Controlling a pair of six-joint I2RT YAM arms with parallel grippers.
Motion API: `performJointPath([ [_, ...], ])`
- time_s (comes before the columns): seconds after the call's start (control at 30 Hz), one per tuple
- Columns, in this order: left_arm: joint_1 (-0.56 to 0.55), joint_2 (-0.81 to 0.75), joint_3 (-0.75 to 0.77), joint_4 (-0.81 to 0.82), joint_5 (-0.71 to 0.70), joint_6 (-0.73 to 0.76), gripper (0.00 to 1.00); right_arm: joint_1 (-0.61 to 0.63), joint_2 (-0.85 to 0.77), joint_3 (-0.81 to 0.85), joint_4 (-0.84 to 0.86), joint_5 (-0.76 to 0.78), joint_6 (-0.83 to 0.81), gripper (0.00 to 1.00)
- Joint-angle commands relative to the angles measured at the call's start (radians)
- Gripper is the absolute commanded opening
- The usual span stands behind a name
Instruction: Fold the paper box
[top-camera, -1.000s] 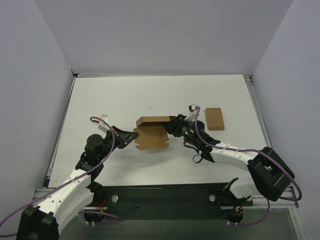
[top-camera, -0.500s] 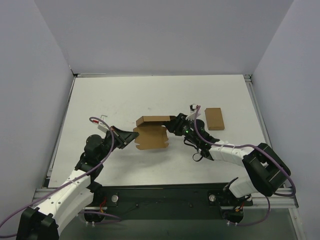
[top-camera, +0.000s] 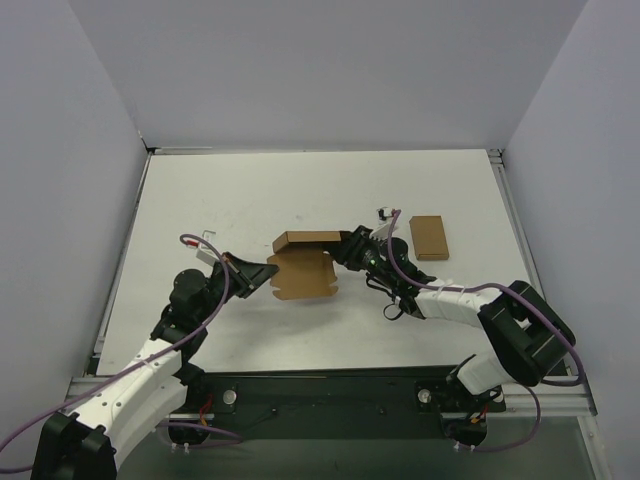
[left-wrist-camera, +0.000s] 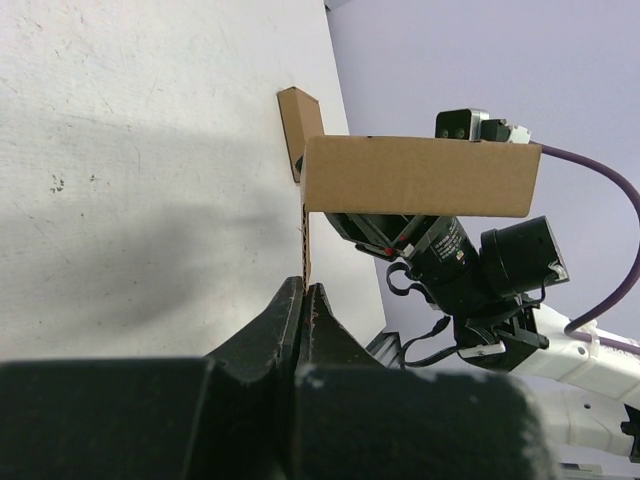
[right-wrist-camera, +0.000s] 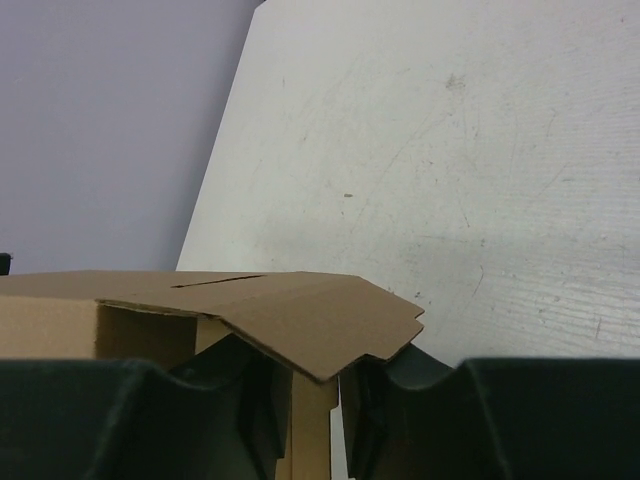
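The paper box (top-camera: 303, 268) is held half erected above the middle of the table (top-camera: 230, 190). Its 9 o'clock edge is pinched tight by the left gripper (left-wrist-camera: 303, 292). The right gripper (top-camera: 346, 251), at 3 o'clock, is partly hidden beneath a flap. Its fingers (right-wrist-camera: 375, 390) are set narrowly astride a wall, and contact cannot be told. Since a second ago the box is unmoved, and the right elbow is drawn inward.
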Motion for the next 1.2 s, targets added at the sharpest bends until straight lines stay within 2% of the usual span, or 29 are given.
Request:
performJointPath([
  [0.0, -0.012, 0.008, 0.002, 0.057, -0.004, 0.009, 0.00, 0.013, -0.024, 0.033, 0.078, -0.009, -0.021, 0.21],
  [0.27, -0.058, 0.059, 0.019, 0.041, -0.049, 0.052, 0.00, 0.039, -0.024, 0.045, 0.069, 0.005, -0.043, 0.13],
  [0.7, -0.159, 0.131, 0.021, 0.107, -0.115, 0.041, 0.00, 0.079, -0.030, 0.056, 0.038, 0.051, -0.098, 0.12],
  [0.83, -0.184, 0.149, 0.021, 0.121, -0.132, 0.036, 0.00, 0.108, -0.045, 0.056, -0.008, 0.123, -0.135, 0.13],
  [1.03, -0.193, 0.162, 0.015, 0.142, -0.139, 0.027, 0.00, 0.121, -0.045, 0.053, -0.020, 0.140, -0.144, 0.15],
  [1.1, -0.182, 0.160, -0.004, 0.164, -0.138, 0.004, 0.00, 0.122, -0.053, 0.050, -0.034, 0.180, -0.138, 0.18],
  [1.17, -0.156, 0.143, -0.016, 0.175, -0.126, -0.005, 0.00, 0.116, -0.079, 0.044, -0.073, 0.198, -0.144, 0.27],
])
